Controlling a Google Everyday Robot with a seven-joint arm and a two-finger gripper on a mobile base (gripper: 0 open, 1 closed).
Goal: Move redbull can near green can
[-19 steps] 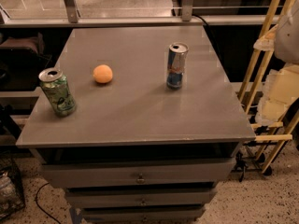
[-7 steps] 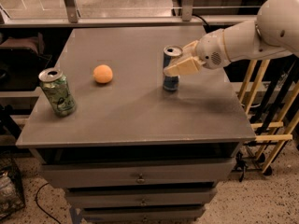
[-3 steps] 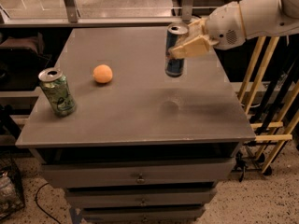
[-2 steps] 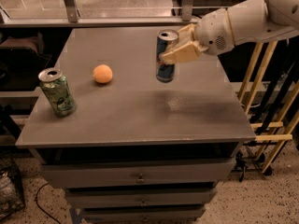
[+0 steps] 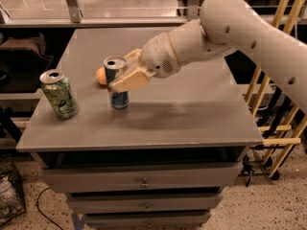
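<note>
Currently, the redbull can (image 5: 119,100) is upright at the left-centre of the table (image 5: 201,114), gripped around its middle, with its silver top and lower blue band exposed. Its base is level with or just above the tabletop; contact with the surface cannot be confirmed. A soft shadow lies on the tabletop beneath and to the right of it.

The gripper (image 5: 123,80) is clamped on the redbull can from the right side, its tan claw wrapped across the front of the can body.

Compared with the frame 0.7 s ago:
- The redbull can was held high over the right-centre of the table, to the right of the orange ball (image 5: 100,76). It is now lower and farther left, directly in front of the ball, covering the ball's right part.
- The arm (image 5: 225,28) now reaches much farther across the table from the right, its white shell spanning the rear right of the tabletop.
- The green can (image 5: 59,95) has not moved. It stands upright near the left front edge of the table.
- The orange ball has not moved.

The redbull can is now near the green can, to its right, with a gap of bare tabletop between them; the two are not touching.

Below the tabletop, the drawers (image 5: 144,178) are closed. A wooden frame (image 5: 280,141) stands just beside the table's right side.
</note>
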